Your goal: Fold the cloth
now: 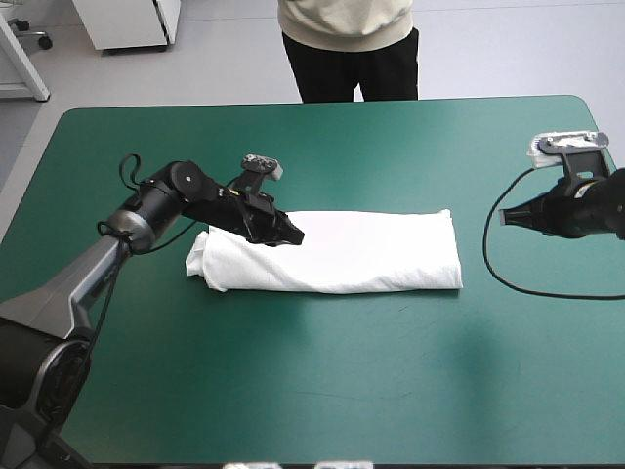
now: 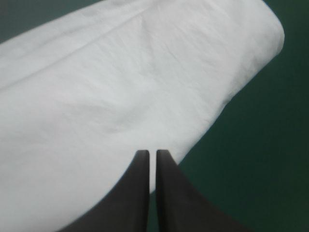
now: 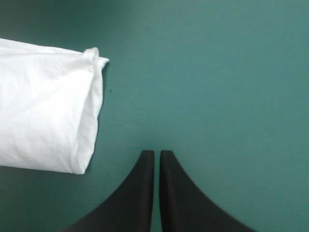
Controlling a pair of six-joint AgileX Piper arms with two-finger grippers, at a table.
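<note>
The white T-shirt (image 1: 361,249) lies as a long folded bundle across the middle of the table, its left end rumpled. My left gripper (image 1: 296,235) hovers over the bundle's left part, pointing along it, its black fingers shut. In the left wrist view the T-shirt (image 2: 120,87) fills the field under and ahead of the left gripper (image 2: 152,152). My right gripper (image 1: 503,217) is shut, off to the right of the bundle over bare cover. The right wrist view shows the T-shirt's folded right end (image 3: 43,121) ahead and to one side of the right gripper (image 3: 157,152), apart from it.
The teal-green cover (image 1: 322,391) runs wide between the bundle and the table's near edge, and a narrower strip lies behind it toward the far edge.
</note>
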